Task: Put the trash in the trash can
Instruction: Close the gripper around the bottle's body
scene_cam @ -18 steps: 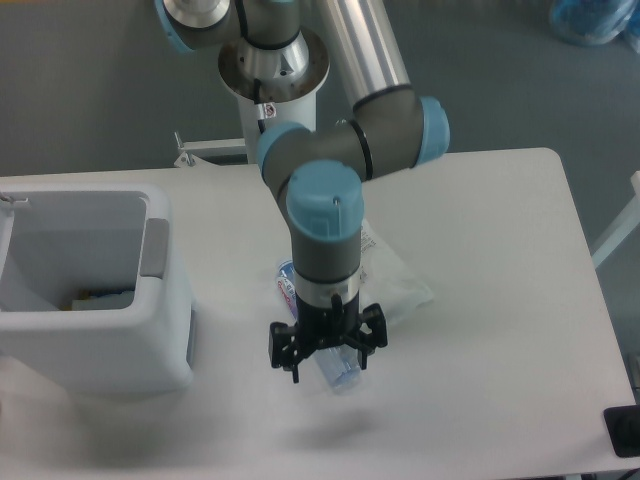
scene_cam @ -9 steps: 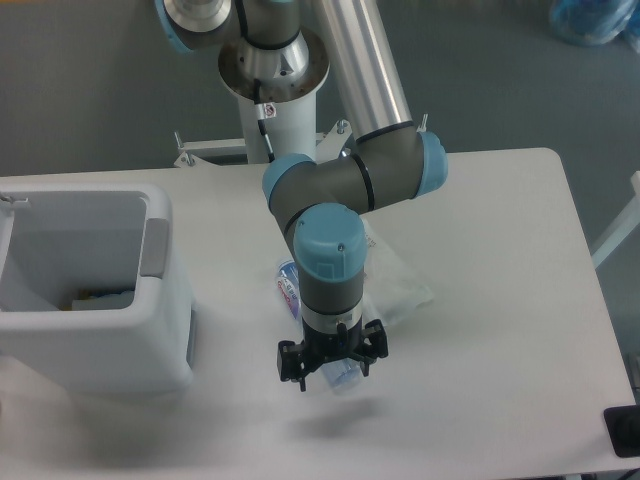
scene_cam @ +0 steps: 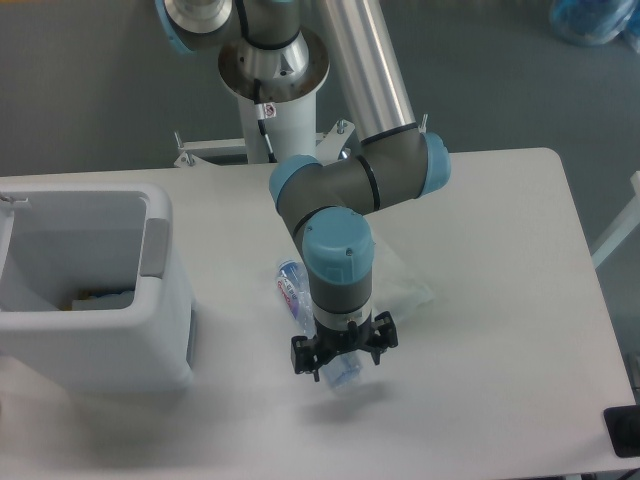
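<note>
While the trash can stands at the left end of the bench, its open top is turned upward so that things can be dropped in from above; something yellowish can be made out at its bottom, too small to be identified. To its right, well apart from it, the clear plastic bottle lies on its side on the bench, its blue-and-red label showing beside the arm's wrist and its lower end showing below it. Directly over the bottle the gripper is held pointing down at a slight tilt, a pose judged suited to a grasp from above. The fingers are spread wide, not yet closed on the bottle, and can be seen below the wrist. Just right of the bottle, and partly covered by the arm, the clear wrinkly plastic packet lies flat on the bench. Neither item has yet been placed in the can.
</note>
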